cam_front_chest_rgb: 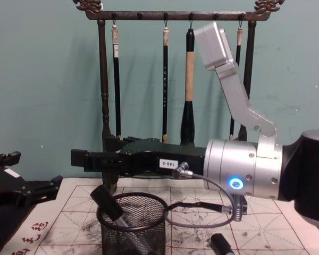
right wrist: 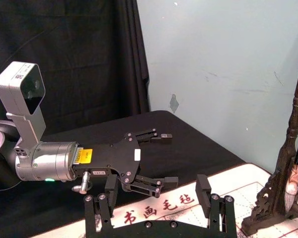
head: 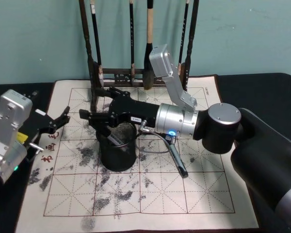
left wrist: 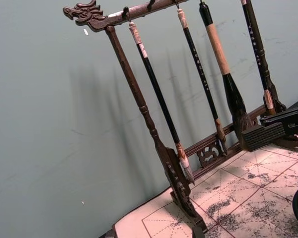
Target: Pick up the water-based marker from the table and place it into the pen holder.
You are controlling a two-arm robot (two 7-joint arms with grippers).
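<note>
The right arm reaches in from the right across the mat [head: 150, 194], which covers most of the dark table [head: 262, 92]. The right gripper [head: 92, 104] hovers just above the holder [head: 117, 154], a little toward its far left side. Its fingers [right wrist: 97, 218] are spread wide in the right wrist view, and nothing is gripped between them.

The holder stands upright on the mat's ink-stained grid, in front of the brush rack [head: 131, 76]. The marker [cam_front_chest_rgb: 109, 204] is inside the holder. It leans at a slant, with its dark upper end poking over the rim on the holder's left side in the chest view. Through the mesh its lower part runs down toward the bottom of the cup. In the head view it shows as a grey bar just under the rim. The gripper does not touch it.

A second pen [head: 177, 159] lies flat on the mat to the right of the holder, near it but apart from it, under the right arm's wrist. A thin cable loops down from that wrist between the pen and the holder.

The left gripper [head: 62, 119] sits at the mat's left edge, beside the red characters and well apart from the holder. Its fingers are parted and hold nothing. The left wrist view takes in the rack with its hanging brushes [left wrist: 223, 64] against the teal wall.
</note>
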